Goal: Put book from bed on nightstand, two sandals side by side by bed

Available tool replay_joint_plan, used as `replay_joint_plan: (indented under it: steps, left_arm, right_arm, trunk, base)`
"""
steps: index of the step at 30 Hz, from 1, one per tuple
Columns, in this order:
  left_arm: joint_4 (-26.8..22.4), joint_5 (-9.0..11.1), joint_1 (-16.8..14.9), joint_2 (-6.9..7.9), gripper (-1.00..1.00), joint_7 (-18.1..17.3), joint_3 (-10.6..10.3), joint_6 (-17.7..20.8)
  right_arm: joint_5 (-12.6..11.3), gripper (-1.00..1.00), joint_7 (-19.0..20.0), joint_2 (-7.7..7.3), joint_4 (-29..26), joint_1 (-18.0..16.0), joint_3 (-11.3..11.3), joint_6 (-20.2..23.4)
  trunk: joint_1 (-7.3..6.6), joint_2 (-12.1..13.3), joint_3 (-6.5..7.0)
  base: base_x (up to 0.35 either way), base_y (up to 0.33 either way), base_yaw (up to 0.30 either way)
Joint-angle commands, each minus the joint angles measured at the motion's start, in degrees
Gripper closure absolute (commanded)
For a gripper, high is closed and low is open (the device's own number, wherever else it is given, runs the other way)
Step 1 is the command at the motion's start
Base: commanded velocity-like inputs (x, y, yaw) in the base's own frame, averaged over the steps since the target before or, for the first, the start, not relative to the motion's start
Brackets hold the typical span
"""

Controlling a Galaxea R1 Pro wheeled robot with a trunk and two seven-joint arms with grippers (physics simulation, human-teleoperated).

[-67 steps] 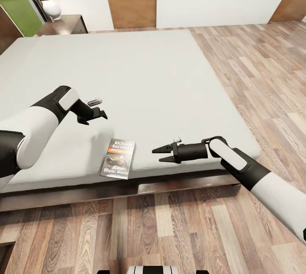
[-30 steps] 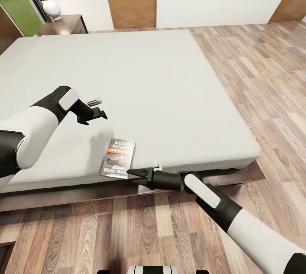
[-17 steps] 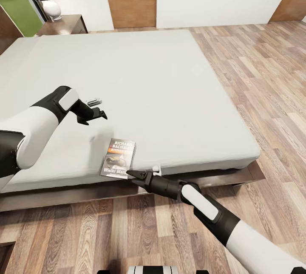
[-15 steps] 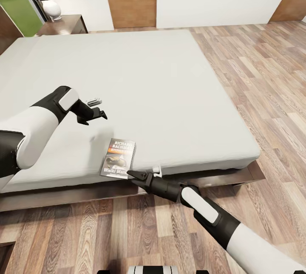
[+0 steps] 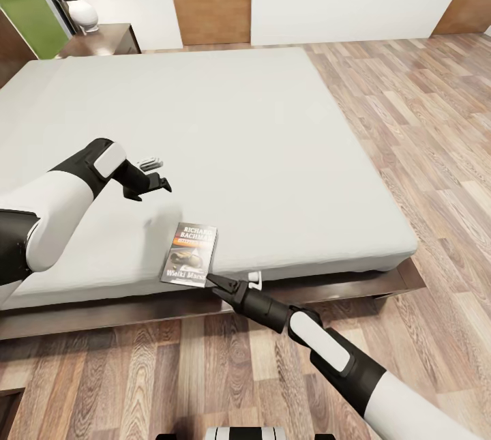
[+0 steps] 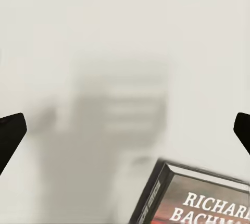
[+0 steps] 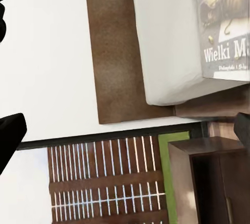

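Head view is giving me the bed (image 5: 225, 133) from its long side, with the book (image 5: 190, 255) lying flat on the mattress right at the near edge, cover up, title toward me. I am holding the right gripper (image 5: 217, 286) low in front of the frame, its tips pointing at the book's near right corner, touching or just short of it; I cannot tell which. From this view the tips are looking close together, but the right wrist view is showing its fingers (image 7: 10, 135) spread wide at both sides of the picture, so I am reading them as apart and holding nothing. That same view is showing the book (image 7: 225, 23) overhanging nothing, sitting on the mattress edge, with the dark frame under it and a slatted fence beyond the window.

I am keeping the left gripper (image 5: 162, 175) hovering over the mattress, up and left of the book and apart from it. Left wrist view is looking down on the sheet with the book's (image 6: 200, 198) top corner near, the fingers (image 6: 11, 133) wide apart and empty.

A nightstand (image 5: 102, 39) with a lamp (image 5: 78, 0) on it is standing at the far left corner of the bed.
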Motion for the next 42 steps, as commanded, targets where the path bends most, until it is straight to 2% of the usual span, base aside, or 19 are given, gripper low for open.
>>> replay_joint_plan:
  steps: [1,9,17,42]
  left_arm:
    - [-0.1,0.6,0.0,0.03,-1.0,0.5,-0.2,0.2]
    - [0.0,0.6,0.0,0.08,-1.0,0.5,-0.2,0.2]
    - [0.0,0.6,0.0,0.09,-1.0,0.5,-0.2,0.2]
    - [0.1,0.6,0.0,0.18,-1.0,0.4,-0.3,0.3]
  right_arm:
    - [-0.6,-1.0,0.1,0.0,0.0,0.0,0.1,0.1]
    - [-0.5,-1.0,0.2,0.1,0.0,0.1,0.4,-0.1]
    - [-0.5,-1.0,0.3,0.08,0.0,0.1,3.4,-0.1]
    - [-0.7,-1.0,1.3,0.0,0.0,0.1,4.3,-0.5]
  trunk:
    - [0.0,0.0,-0.03]
    - [0.0,0.0,-0.03]
    - [0.0,0.0,-0.03]
    - [0.0,0.0,-0.03]
  base:
    - [0.0,0.0,0.0]
    - [0.0,0.0,0.0]
    - [0.0,0.0,0.0]
    - [0.0,0.0,0.0]
